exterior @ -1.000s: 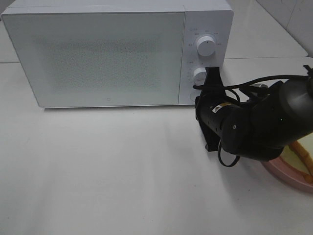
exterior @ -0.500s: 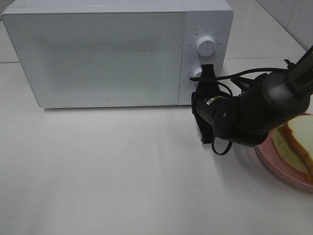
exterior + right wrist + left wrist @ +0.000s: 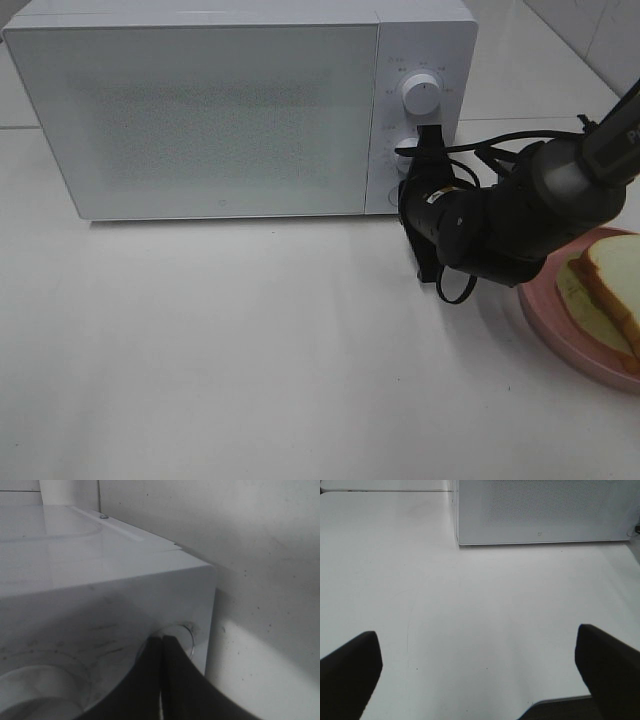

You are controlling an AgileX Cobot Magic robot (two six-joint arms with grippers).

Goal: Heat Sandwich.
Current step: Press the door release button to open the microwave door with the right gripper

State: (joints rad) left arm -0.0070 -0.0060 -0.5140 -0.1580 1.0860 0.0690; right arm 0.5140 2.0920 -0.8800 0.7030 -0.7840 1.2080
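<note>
Seen from the high camera, the white microwave (image 3: 200,110) sits at 12 o'clock with its door closed. Its front lower edge runs straight across the table (image 3: 250,350).

The right gripper (image 3: 432,132) is up at 2 o'clock against the control panel. It is just under the upper knob (image 3: 420,95) and beside the lower knob (image 3: 404,152), which it partly covers.

From the right wrist we see that gripper (image 3: 162,639) clenched, its two black fingers pressed flat together with nothing between them. The tips meet a round dial (image 3: 176,632) close to the panel's outer edge, though we cannot tell which dial it is.

The sandwich (image 3: 605,285) waits at 4 o'clock on its pink plate (image 3: 560,325), with both cut off by the frame's right edge. The bulky right arm (image 3: 510,225) hangs by the plate's far rim, and a cable loop (image 3: 455,290) dangles beside it, so that corner is tight.

The left gripper (image 3: 476,645) is released, with its dark fingers (image 3: 350,672) spread wide over bare tabletop and holding nothing. The microwave's front (image 3: 545,510) stands well ahead of it.

From 6 round to 9 o'clock the table lies open, a broad white stretch in front of the door.
</note>
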